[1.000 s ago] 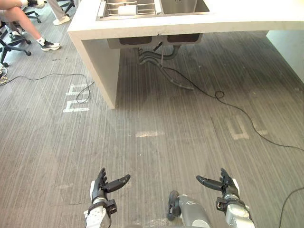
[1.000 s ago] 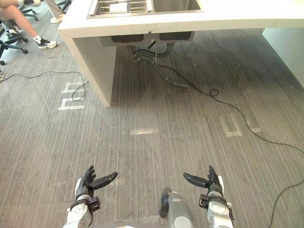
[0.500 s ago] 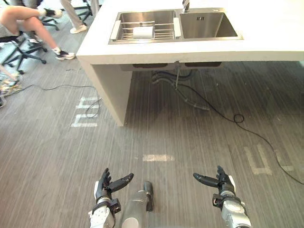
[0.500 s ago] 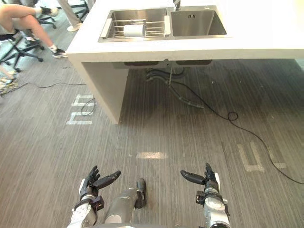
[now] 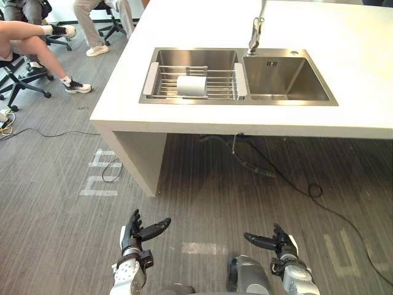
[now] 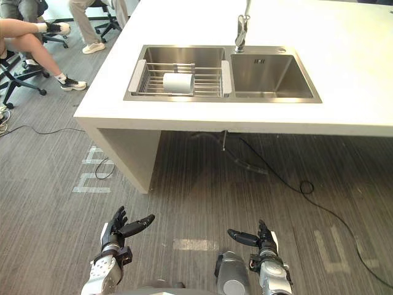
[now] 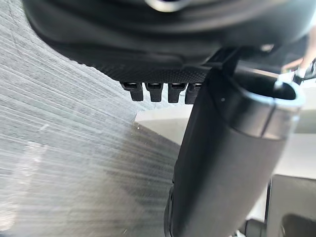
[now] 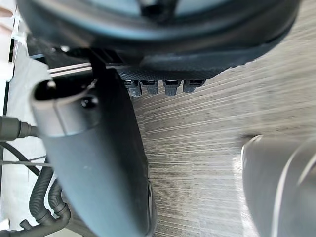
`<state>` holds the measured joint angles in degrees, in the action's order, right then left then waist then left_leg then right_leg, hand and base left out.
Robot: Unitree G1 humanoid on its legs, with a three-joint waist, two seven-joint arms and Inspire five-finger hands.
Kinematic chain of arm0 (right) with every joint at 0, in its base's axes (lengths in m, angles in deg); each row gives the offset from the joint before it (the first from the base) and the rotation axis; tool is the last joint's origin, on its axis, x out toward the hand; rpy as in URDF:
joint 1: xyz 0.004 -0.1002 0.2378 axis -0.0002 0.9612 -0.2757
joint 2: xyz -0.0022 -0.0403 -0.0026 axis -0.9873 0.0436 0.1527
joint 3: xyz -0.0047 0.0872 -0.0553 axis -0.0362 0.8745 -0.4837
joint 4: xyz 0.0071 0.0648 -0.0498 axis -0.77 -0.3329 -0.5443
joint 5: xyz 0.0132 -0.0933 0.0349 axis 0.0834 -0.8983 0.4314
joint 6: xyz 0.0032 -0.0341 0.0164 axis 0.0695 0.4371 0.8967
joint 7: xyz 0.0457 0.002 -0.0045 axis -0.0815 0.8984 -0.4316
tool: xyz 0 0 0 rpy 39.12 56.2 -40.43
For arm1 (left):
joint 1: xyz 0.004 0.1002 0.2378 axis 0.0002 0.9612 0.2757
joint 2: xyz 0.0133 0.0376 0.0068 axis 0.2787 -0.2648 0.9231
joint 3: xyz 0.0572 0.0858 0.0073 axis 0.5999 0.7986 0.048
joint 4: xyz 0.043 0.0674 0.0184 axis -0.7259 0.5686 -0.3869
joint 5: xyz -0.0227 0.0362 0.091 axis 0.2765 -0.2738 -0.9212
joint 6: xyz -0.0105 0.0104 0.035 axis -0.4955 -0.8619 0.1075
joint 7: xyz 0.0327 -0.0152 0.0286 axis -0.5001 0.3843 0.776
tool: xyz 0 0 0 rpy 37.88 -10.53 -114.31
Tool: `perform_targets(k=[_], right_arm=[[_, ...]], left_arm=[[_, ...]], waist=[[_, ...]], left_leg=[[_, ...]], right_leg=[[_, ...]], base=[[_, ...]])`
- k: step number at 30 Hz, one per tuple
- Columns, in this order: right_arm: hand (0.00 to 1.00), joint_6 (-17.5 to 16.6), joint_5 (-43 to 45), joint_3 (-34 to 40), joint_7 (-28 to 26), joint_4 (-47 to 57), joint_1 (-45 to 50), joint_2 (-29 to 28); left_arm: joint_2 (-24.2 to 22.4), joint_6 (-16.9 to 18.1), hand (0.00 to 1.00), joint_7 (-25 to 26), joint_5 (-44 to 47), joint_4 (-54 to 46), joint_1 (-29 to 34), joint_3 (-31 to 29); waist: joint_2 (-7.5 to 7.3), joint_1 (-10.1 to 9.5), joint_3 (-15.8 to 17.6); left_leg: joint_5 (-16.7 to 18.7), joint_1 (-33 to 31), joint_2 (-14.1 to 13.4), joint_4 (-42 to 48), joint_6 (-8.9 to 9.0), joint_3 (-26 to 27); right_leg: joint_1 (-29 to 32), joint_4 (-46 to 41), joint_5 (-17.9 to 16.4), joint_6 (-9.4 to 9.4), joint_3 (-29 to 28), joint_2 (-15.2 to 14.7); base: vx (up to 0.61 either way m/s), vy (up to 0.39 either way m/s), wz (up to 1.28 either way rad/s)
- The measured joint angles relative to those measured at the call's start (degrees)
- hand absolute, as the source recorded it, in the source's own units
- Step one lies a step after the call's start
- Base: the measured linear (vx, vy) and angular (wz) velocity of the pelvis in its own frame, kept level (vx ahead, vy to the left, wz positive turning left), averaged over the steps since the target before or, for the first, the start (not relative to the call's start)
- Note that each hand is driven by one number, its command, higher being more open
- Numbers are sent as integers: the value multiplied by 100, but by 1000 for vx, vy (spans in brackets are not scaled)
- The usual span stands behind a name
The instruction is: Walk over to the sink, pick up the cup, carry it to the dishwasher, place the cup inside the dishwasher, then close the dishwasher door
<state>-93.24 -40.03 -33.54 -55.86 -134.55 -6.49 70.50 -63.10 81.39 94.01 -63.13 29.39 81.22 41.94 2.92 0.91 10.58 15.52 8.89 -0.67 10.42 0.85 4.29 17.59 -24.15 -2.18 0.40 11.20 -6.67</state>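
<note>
In the left basin of the sink, one white cup lies sideways on one wire rack; one faucet behind. Left hand and right hand, both spread and empty, over open floor short of the desk edge.

1. Into the white counter a double sink is set.
2. A wire rack is laid across the left basin, with a white cup laid sideways on it.
3. The grey floor is marked with white tape.
</note>
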Motion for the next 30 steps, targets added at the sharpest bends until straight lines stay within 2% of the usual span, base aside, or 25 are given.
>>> perform_targets(k=[2, 4, 5, 6, 7, 8, 9, 11, 12, 13, 14, 15, 16, 17, 18, 20, 23, 24, 25, 26, 27, 28, 30], right_arm=[[100, 9, 3, 8, 10, 3, -88, 11], [100, 9, 16, 9, 28, 4, -7, -40], [100, 9, 22, -8, 47, 9, 89, -89], [100, 9, 51, -99, 62, 51, 137, -117], [100, 4, 71, -156, 81, 122, 165, -123], [100, -17, 80, -205, 112, 271, 165, -147], [100, -69, 80, -189, 125, 359, 122, -164], [100, -78, 80, -172, 134, 438, 35, -170], [100, -77, 78, -169, 148, 476, 13, -167], [100, -77, 77, -166, 155, 483, 8, -158], [100, -75, 74, -165, 171, 484, 6, -159], [100, -72, 65, -159, 182, 483, 7, -95], [100, -69, 59, -159, 182, 483, 16, -71], [100, -61, 51, -155, 180, 477, 23, -45], [100, -4, 46, -172, 182, 478, 19, -167], [100, -6, -4, -167, 122, 553, -14, -301], [100, -3, -26, -170, 75, 552, -35, -343], [100, -4, -100, -176, 39, 552, -25, -369], [100, -7, -158, -180, 16, 552, -27, -386], [100, -5, -192, -202, -23, 540, -8, -417], [100, -5, -239, -223, -49, 538, 13, -463], [100, -5, -246, -233, -68, 526, 16, -491], [100, -1, -361, -277, -134, 425, 26, -558]], left_arm=[[-96, -2, 100, 30, 1, -15, 62, -92], [-152, -8, 100, 16, 6, -155, 81, -93], [-216, -17, 100, 21, 9, -378, 163, -105], [-268, -18, 100, 23, 9, -648, 297, -128], [-293, -18, 100, 24, 9, -852, 379, -133], [-297, -21, 100, 27, 7, -1266, 469, -141], [-298, -20, 100, 33, 4, -1663, 485, -181], [-299, -11, 100, 76, 1, -2248, 492, -291], [-309, -5, 100, 165, -23, -2595, 495, -367], [-329, 10, 100, 193, -25, -2736, 494, -413], [-350, 19, 100, 261, -66, -3017, 495, -476], [-401, 32, 100, 307, -164, -3296, 503, -561], [-452, 49, 100, 352, -230, -3448, 521, -606], [-551, 82, 100, 425, -321, -3706, 567, -694], [-561, 115, 100, 531, -428, -3872, 491, -784], [-597, 114, 100, 699, -626, -4523, 551, -807], [-707, 140, 100, 771, -831, -5337, 759, -706], [-690, 215, 100, 791, -977, -5585, 802, -612], [-661, 255, 100, 795, -1041, -5696, 801, -559], [-564, 332, 100, 804, -1140, -5879, 796, -438], [-461, 387, 100, 847, -1252, -6017, 811, -316], [-416, 416, 100, 861, -1272, -6070, 811, -273], [-376, 476, 100, 865, -1324, -6203, 804, -85]], waist=[[145, -2, -67], [209, -1, -41], [225, -19, -16], [220, -99, -3], [219, -165, 17], [222, -277, 52], [187, -329, 91], [189, -388, 111], [125, -438, 160], [123, -446, 161], [134, -472, 156], [158, -495, 146], [213, -511, 111], [392, -556, 30], [194, -601, 55], [-19, -631, 56], [-31, -626, 64], [-25, -615, 62], [-30, -603, 63], [-49, -531, 56], [-42, -431, 49], [-40, -392, 47], [-30, -275, 42]], left_leg=[[22, -173, -181, 275, 37, -223], [-11, -616, -418, 1435, 101, -375], [-219, -948, -614, 2504, 326, -357], [-499, -1226, -772, 3295, 388, -286], [-539, -1388, -908, 3739, 377, -161], [-449, -1719, -1100, 4294, 237, 48], [-336, -2062, -1117, 4393, 166, 151], [-185, -2429, -1006, 3913, 162, 276], [-150, -2474, -792, 3197, 166, 344], [-153, -2470, -652, 2803, 170, 357], [-262, -2453, -388, 1967, 196, 359], [-652, -2418, -151, 1073, 192, 354], [-1019, -2365, -93, 576, 194, 337], [-1881, -2283, -129, 146, -98, 306], [-1792, -2145, 49, 139, -335, 379], [-1460, -2133, 247, 297, -465, 424], [-1043, -1812, 359, 438, -550, 515], [-906, -1560, 391, 359, -560, 558], [-849, -1441, 404, 342, -583, 584], [-736, -1254, 432, 349, -618, 589], [-660, -1099, 437, 333, -640, 572], [-646, -1003, 434, 282, -636, 571], [-642, -696, 362, 46, -626, 565]], right_leg=[[-90, 160, -198, -26, 177, 109], [-597, 509, -338, -91, 551, 221], [-1062, 796, -385, -139, 769, 331], [-1406, 1007, -441, -226, 832, 421], [-1579, 1123, -467, -267, 840, 487], [-1865, 1358, -480, -288, 849, 560], [-2063, 1553, -479, -285, 891, 549], [-2256, 1774, -484, -244, 945, 510], [-2385, 1871, -491, -167, 956, 416], [-2450, 1892, -470, -64, 972, 357], [-2575, 1971, -510, 17, 1000, 236], [-2656, 1988, -585, 152, 1011, 151], [-2689, 1987, -639, 233, 1006, 156], [-2765, 1987, -763, 379, 932, 250], [-2875, 1998, -824, 413, 893, 61], [-2923, 1947, -924, 467, 700, -155], [-2806, 1056, -1084, 596, 500, -408], [-2533, 120, -1146, 688, 413, -593], [-2351, -436, -1142, 696, 360, -695], [-1984, -1476, -1135, 769, 256, -902], [-1631, -2206, -1151, 741, 234, -1012], [-1455, -2457, -1183, 685, 267, -1051], [-1001, -2580, -1362, 380, 444, -1048]], base=[[324, -233, 29], [328, -285, 80], [347, -269, 74], [275, -186, 46], [257, -166, 9], [231, -141, 5], [228, -132, 12], [242, -29, 15], [277, 43, 10], [326, 91, 12], [355, 134, 12], [368, 148, 10], [384, 175, -6], [406, 157, -10], [402, 148, -8], [389, 125, 2], [302, 116, -15], [203, 95, -23], [259, 96, -13], [269, 59, 2], [277, 44, 4], [321, 21, 1], [288, -18, -5]])
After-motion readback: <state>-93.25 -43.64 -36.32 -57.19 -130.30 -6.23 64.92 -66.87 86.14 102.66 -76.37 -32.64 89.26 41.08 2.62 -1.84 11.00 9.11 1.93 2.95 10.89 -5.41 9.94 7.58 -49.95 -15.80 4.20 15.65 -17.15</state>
